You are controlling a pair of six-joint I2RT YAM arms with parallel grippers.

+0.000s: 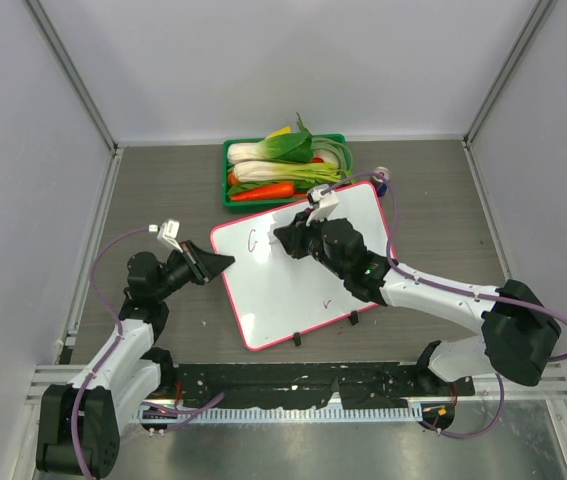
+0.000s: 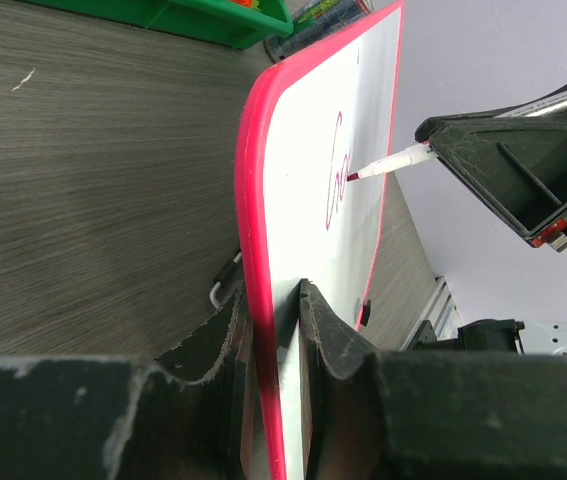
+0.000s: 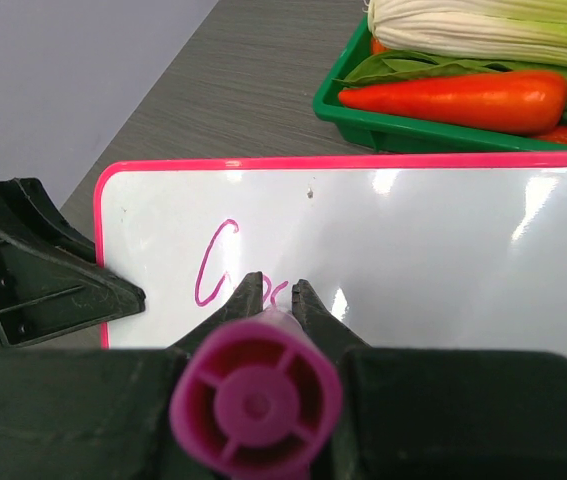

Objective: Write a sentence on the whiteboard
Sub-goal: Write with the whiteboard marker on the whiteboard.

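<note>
The whiteboard [image 1: 293, 295], glossy white with a pink frame, lies at an angle on the table. My left gripper [image 1: 225, 262] is shut on its left edge, with the pink frame [image 2: 263, 250] between the fingers. My right gripper [image 1: 281, 238] is shut on a purple marker [image 3: 256, 400] above the board's upper left. The marker's tip [image 2: 355, 175] touches the board. Of the sentence [image 3: 218, 265] only a magenta "G" and the start of a second letter show; it also shows in the top view [image 1: 254, 240] and the left wrist view [image 2: 335, 170].
A green tray [image 1: 229, 150] with vegetables stands just behind the board, with a carrot [image 3: 453, 100] near the board's far edge. A small can or jar stands at the board's far right corner. A lone purple tick mark [image 1: 327, 300] sits low on the board. Grey walls enclose the table.
</note>
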